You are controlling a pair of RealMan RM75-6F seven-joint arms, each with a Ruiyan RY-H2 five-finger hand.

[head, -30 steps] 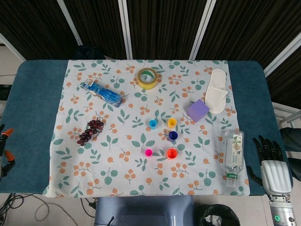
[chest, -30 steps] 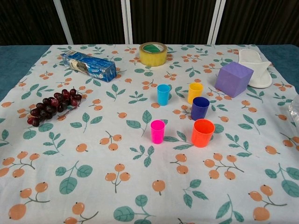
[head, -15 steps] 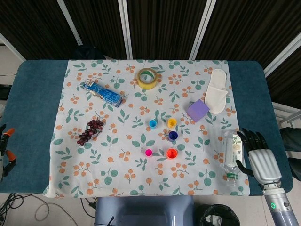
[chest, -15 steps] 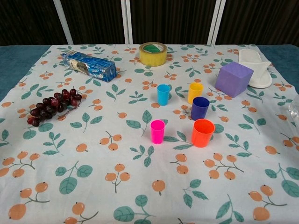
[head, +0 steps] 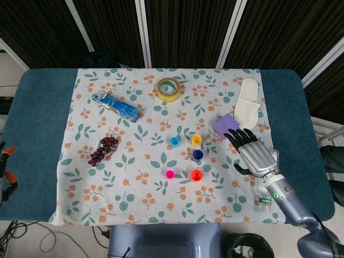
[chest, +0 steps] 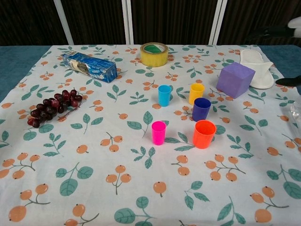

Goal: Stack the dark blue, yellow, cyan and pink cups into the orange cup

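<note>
Still empty, orange cup [chest: 204, 133]; right hand [head: 255, 153] fingers [head: 238, 136] spread, holding nothing.

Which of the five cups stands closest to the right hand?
The dark blue cup; it stands furthest toward the right hand, with the yellow cup and orange cup slightly further.
</note>
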